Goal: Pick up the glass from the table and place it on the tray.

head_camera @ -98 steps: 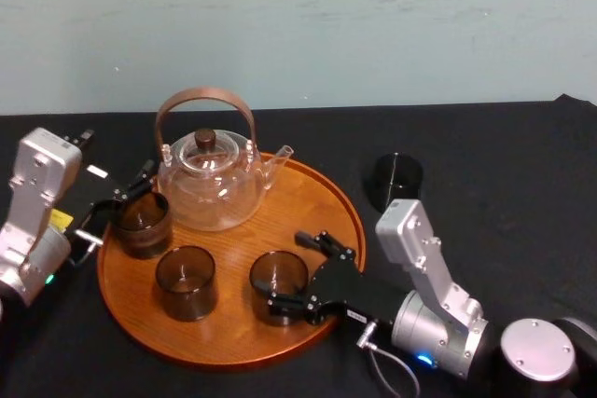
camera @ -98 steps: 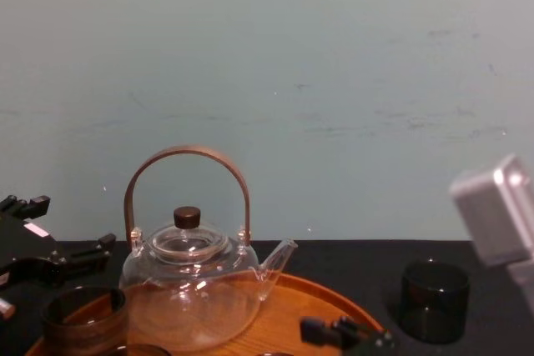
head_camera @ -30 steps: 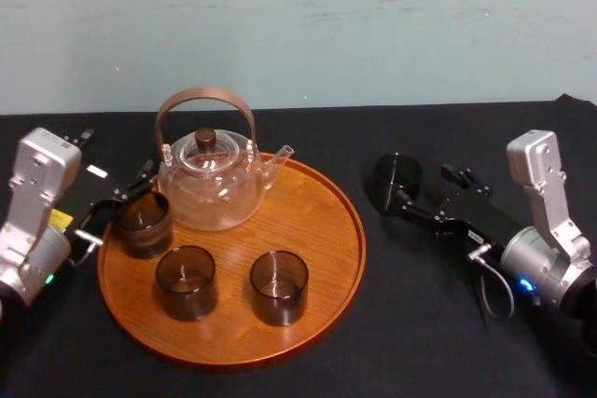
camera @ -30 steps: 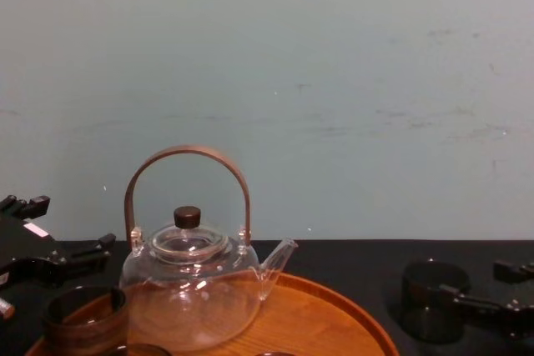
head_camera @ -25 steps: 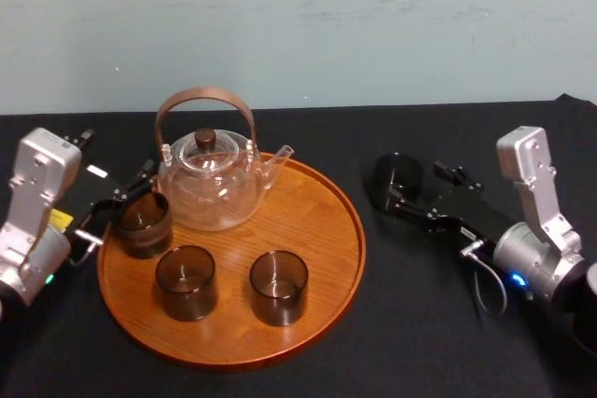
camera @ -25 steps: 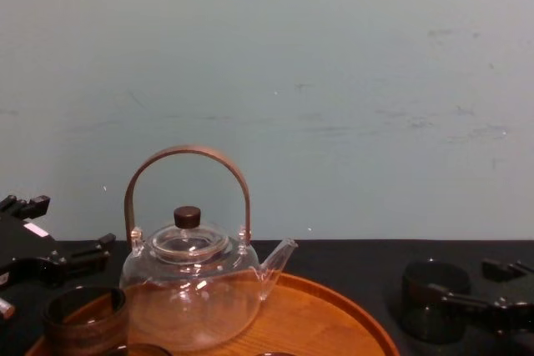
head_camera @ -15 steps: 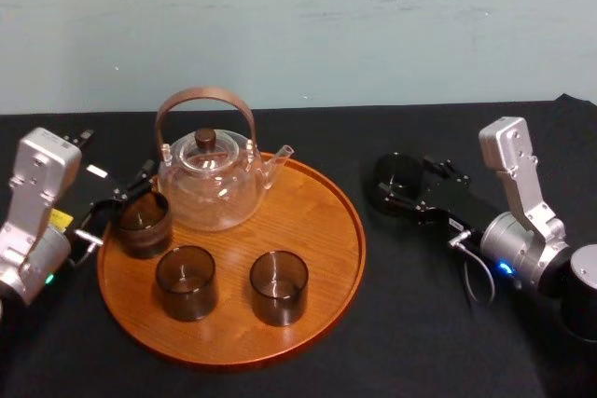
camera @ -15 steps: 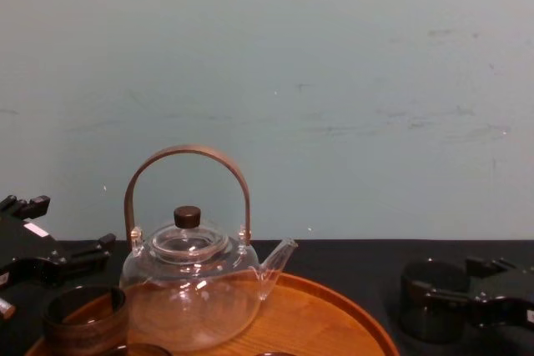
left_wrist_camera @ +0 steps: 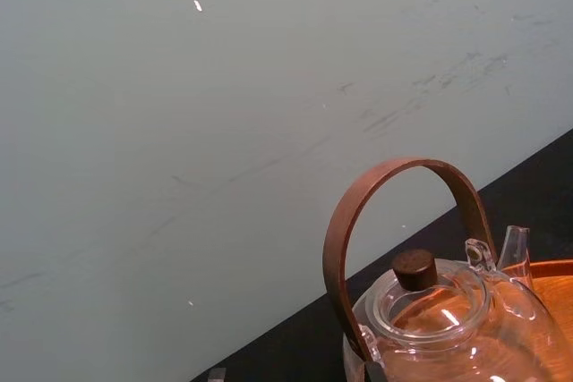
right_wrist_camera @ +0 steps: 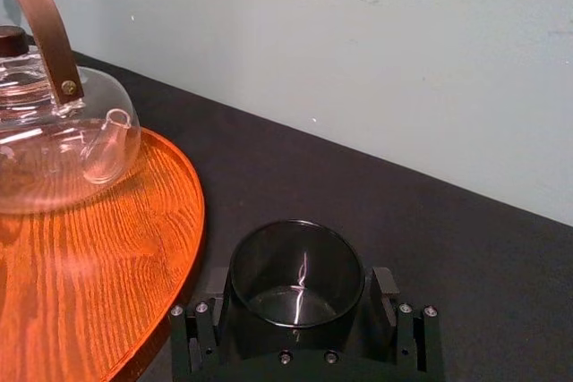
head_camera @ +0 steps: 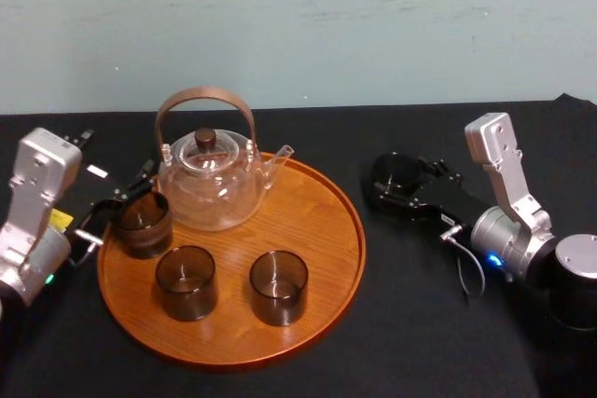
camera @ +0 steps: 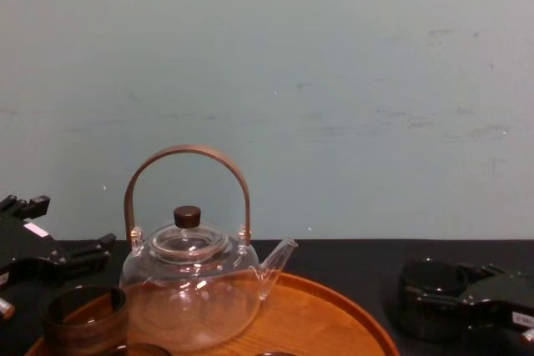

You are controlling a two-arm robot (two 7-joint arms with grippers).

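From the head view, the glass (head_camera: 394,174) stands on the counter (head_camera: 392,323), just right of the tray (head_camera: 322,198). Your right gripper (head_camera: 396,185) reaches round it. The left gripper (head_camera: 121,198) sits by the tray's left edge, and it is released.

In the right wrist view your gripper is released, with one jaw on each side of the glass, high on its wall and close to it. The glass looks centred, so close slowly and evenly. Smooth glass will likely slip under a skewed pinch. The teapot (right_wrist_camera: 54,140) points its spout to the right, so aim for the bare wood nearer the rim.

The chest view shows the glass sitting low beside the tray's raised rim. Lift straight up until the base clears that rim before you carry it across, then lower it flat.
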